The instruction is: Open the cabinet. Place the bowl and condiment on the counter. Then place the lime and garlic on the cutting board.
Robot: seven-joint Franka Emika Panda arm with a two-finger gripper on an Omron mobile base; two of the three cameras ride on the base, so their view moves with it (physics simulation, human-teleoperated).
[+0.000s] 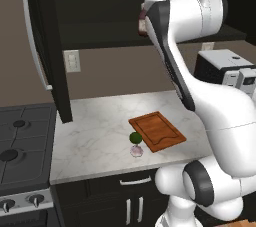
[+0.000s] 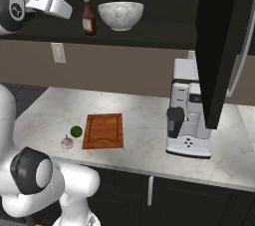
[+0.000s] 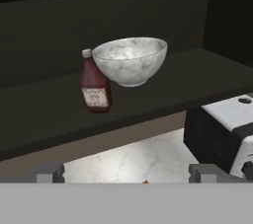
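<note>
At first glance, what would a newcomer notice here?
The black cabinet stands open, with the white bowl and the red bottle side by side on its shelf. The open gripper faces them from a little way off. Below, the lime and garlic lie beside the cutting board.

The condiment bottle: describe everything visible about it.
The condiment bottle is small and dark red, with a narrow neck, a white cap and a pale label on its front. It stands upright on the open cabinet's shelf, right beside the marbled white bowl; whether they touch is unclear. Nothing grips it.
</note>
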